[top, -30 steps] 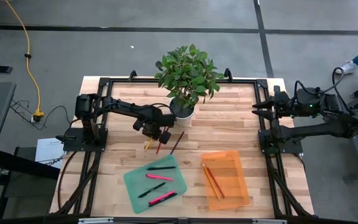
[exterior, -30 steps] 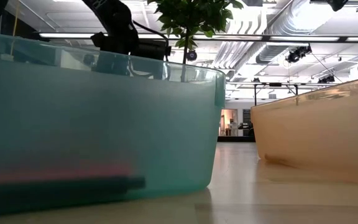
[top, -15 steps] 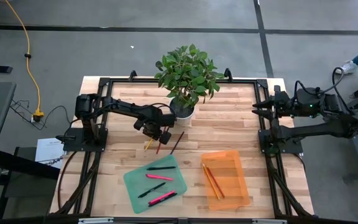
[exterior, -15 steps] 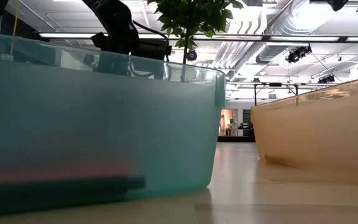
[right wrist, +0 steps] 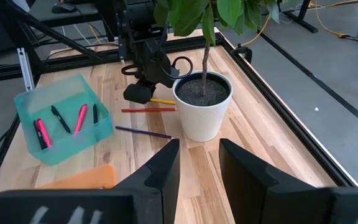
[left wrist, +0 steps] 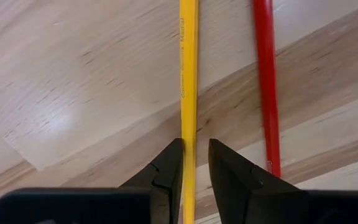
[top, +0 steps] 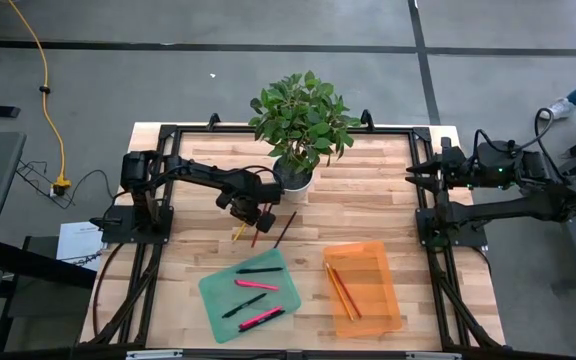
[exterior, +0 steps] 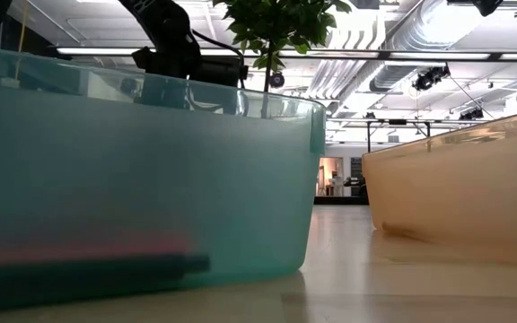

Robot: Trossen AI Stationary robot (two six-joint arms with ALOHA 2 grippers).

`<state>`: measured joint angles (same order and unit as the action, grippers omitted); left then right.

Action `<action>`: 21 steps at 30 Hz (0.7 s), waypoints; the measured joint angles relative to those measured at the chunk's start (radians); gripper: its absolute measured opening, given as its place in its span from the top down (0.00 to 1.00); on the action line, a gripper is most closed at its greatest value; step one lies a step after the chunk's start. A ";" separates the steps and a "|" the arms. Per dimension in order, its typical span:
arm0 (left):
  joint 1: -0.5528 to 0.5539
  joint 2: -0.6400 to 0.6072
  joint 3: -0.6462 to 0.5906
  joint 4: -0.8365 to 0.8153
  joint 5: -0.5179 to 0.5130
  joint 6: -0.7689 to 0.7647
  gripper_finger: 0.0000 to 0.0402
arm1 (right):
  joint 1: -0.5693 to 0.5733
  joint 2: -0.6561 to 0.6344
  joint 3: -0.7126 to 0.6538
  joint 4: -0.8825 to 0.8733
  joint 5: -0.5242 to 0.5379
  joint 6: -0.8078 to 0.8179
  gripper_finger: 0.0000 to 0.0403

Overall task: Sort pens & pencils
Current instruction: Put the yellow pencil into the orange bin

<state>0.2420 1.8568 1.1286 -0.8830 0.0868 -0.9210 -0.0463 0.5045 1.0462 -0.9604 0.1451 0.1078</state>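
My left gripper reaches down beside the plant pot and is part open around a yellow pencil. A red pencil lies on the wood next to it, and a dark brown pencil lies a little to the right. Several pink and black pens lie in the teal tray. Orange pencils lie in the orange tray. My right gripper is open and waits at the table's right edge. My left gripper has the yellow pencil's shaft between its two parted fingers, near the end closest to the pot. The fingers come from above, pointing down, one on each side of the shaft. The pencil lies flat on the table.
A leafy plant in a white pot stands just beyond my left gripper. In the low view the teal tray's wall and the orange tray's wall fill the foreground. Bare wood lies between the trays and the pot.
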 joint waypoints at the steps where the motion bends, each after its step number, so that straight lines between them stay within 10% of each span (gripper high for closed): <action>1: 0.000 0.000 0.000 0.000 0.000 0.000 0.84 | 0.000 0.000 0.000 0.000 0.000 0.000 0.74; 21: 0.002 -0.006 -0.047 0.058 0.049 -0.030 0.84 | 0.000 0.000 0.000 0.000 -0.001 0.007 0.74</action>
<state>0.2440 1.8511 1.0819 -0.8249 0.1357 -0.9506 -0.0463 0.5045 1.0462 -0.9604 0.1444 0.1150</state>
